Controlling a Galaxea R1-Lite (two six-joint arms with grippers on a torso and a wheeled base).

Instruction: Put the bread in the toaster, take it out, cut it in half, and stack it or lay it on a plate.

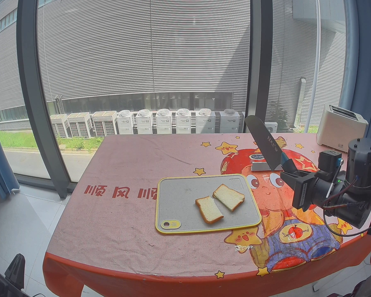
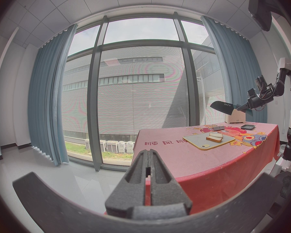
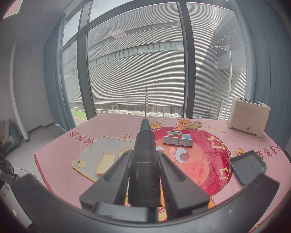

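**Q:** Where is the bread?

**A:** The bread is in two halves [image 1: 209, 209], which lie flat and just beside each other on the grey, yellow-rimmed cutting board [image 1: 165, 194]. The board sits at the middle of the table, on the pink printed tablecloth [image 1: 123, 219].

**Q:** What does the right gripper hold?

**A:** The right gripper [image 1: 294, 176] is clamped on the handle of the knife [image 1: 264, 142], one finger on each side of it. It holds the knife raised above the table's right part. The dark blade slants up and away, above the small grey knife rest [image 1: 259, 166].

**Q:** How does the left gripper stand?

**A:** The left gripper [image 2: 147, 154] has its fingers pressed together with nothing between them. It sits low, off the table's left front corner and well apart from the board.

**Q:** Where are the toaster and the plate?

**A:** The cream toaster [image 1: 340, 128] stands at the far right corner of the table. The dark, shallow plate [image 3: 248, 165] lies on the cloth near the right edge, nearer to the robot than the toaster.
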